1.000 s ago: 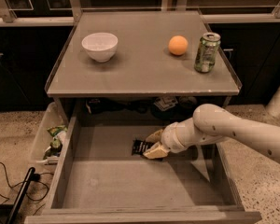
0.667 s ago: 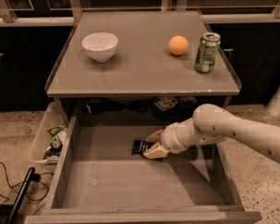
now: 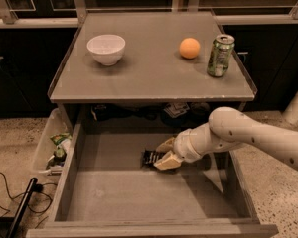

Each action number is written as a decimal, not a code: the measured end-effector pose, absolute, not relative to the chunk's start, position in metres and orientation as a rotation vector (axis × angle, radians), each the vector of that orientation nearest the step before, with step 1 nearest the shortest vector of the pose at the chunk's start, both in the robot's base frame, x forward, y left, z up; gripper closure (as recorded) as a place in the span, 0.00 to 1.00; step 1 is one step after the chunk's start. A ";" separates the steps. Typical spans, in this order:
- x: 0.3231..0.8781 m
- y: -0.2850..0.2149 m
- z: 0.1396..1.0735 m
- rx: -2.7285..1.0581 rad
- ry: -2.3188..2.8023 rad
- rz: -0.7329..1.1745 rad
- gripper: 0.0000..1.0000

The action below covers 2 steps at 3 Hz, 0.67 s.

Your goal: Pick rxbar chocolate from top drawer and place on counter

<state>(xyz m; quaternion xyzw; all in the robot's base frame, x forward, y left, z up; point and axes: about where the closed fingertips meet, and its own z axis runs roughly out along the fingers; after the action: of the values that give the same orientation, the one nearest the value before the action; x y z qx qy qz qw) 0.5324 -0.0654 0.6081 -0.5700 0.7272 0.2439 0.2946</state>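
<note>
1. While the drawer [image 3: 139,197] stands pulled open below the surface [image 3: 149,81], the chocolate bar [image 3: 149,157] is in the pincer, just off the drawer's bare floor. It is toward the far side, a little right of the middle.
2. The pincer [image 3: 162,153] is down inside the drawer, right at the bar's right end. It is closed on the bar. The white arm [image 3: 248,135] reaches in from the right.
3. I cannot tell how wide the pincer is, but it seems to have hold of the bar. The bar looks like it is just starting to lift off the floor.
4. Done, as far as I can judge: the drawer is open and the pincer has hold of the bar. The lift seems to be the step in hand.
5. Left to do: lift the bar up out of the drawer, bring it over the near edge of the surface, and set it down on top.
6. On the surface sit a white bowl [image 3: 106,48] at the far left, and an orange [image 3: 189,48] and a green can [image 3: 220,55] at the far right. The part near the front looks like a good spot for the bar.
7. A white bin [image 3: 42,148] of packets sits just left of the drawer. It is not part of this job.
</note>
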 end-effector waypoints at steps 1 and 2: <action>0.521 -0.068 0.635 -1.535 1.923 0.686 1.00; 0.510 -0.076 0.681 -1.562 1.899 0.698 1.00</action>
<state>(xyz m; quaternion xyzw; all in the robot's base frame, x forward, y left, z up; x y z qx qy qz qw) 0.5104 -0.0763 0.6806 -0.5850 0.7114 0.2614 0.2888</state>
